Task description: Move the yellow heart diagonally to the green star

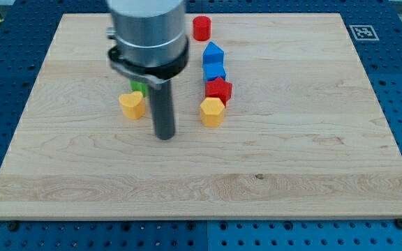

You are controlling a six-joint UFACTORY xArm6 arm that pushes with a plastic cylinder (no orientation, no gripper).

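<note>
The yellow heart lies on the wooden board, left of centre. A green block, mostly hidden behind the arm, sits just above the heart at its upper right; its shape cannot be made out. My tip rests on the board just right of and below the heart, a short gap away. The arm's grey body covers the board above.
A red cylinder stands near the view's top. Below it a column holds a blue block, another blue block, a red block and a yellow hexagonal block, right of my tip.
</note>
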